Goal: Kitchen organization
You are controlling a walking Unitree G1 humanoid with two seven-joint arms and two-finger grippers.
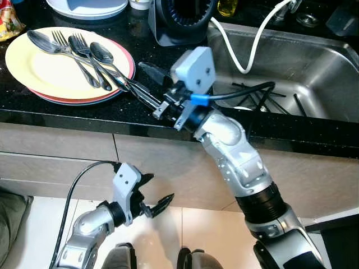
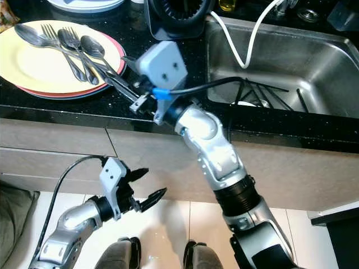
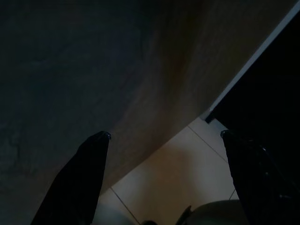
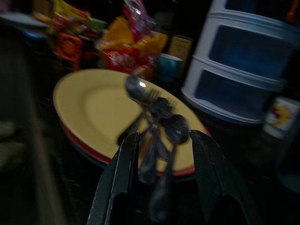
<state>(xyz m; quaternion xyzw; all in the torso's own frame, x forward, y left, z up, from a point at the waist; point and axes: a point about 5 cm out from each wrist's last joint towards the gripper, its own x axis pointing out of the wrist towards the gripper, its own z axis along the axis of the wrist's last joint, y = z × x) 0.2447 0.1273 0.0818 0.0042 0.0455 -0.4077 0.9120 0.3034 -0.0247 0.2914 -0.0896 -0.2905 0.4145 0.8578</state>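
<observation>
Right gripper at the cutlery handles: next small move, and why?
Probably close the fingers. The right gripper is open, its fingers either side of the handles of the cutlery lying on the yellow plate, handles jutting past the rim. The left gripper hangs idle below the counter.

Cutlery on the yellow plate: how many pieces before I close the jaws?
5: a spoon farthest left, two forks and a spoon in the middle, and another spoon nearest the right gripper. All handles point toward its open jaws. More could be hidden under the gripper.
</observation>
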